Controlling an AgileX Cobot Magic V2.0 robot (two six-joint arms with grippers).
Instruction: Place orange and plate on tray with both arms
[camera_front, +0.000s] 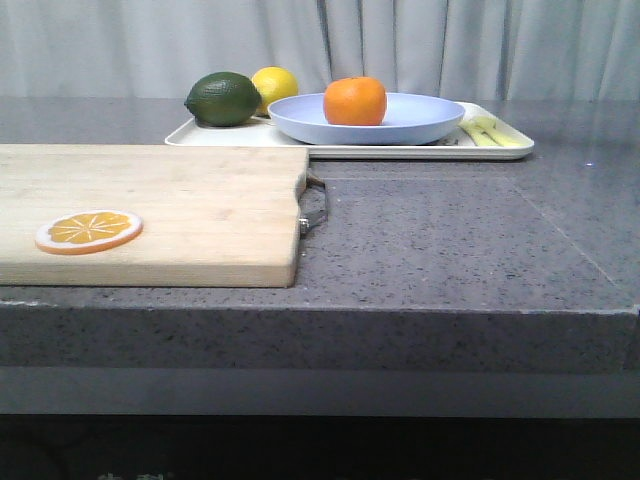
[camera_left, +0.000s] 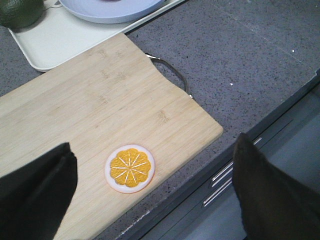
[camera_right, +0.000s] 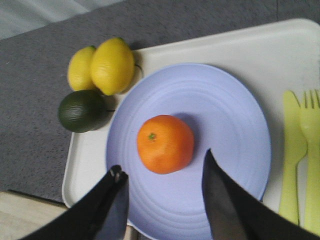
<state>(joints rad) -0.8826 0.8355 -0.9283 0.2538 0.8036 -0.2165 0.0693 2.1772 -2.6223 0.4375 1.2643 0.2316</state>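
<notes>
The orange (camera_front: 355, 101) (camera_right: 165, 144) rests in the middle of the pale blue plate (camera_front: 410, 125) (camera_right: 225, 125), and the plate lies on the cream-white tray (camera_front: 330, 148) (camera_right: 210, 50) at the back of the table. Neither gripper shows in the front view. My right gripper (camera_right: 162, 162) hovers open above the plate, its fingers apart on the near side of the orange, holding nothing. Open and empty as well, my left gripper (camera_left: 152, 152) hangs over the near corner of the cutting board, above the orange slice (camera_left: 129, 168). The plate's edge (camera_left: 112, 12) and the tray (camera_left: 50, 40) appear in the left wrist view.
A wooden cutting board (camera_front: 180, 210) with a metal handle (camera_front: 315, 205) fills the front left, bearing an orange slice (camera_front: 89, 231). On the tray a dark green lime (camera_front: 222, 99) and two lemons (camera_front: 274, 86) sit left of the plate; yellow-green cutlery (camera_front: 490, 132) lies right of it.
</notes>
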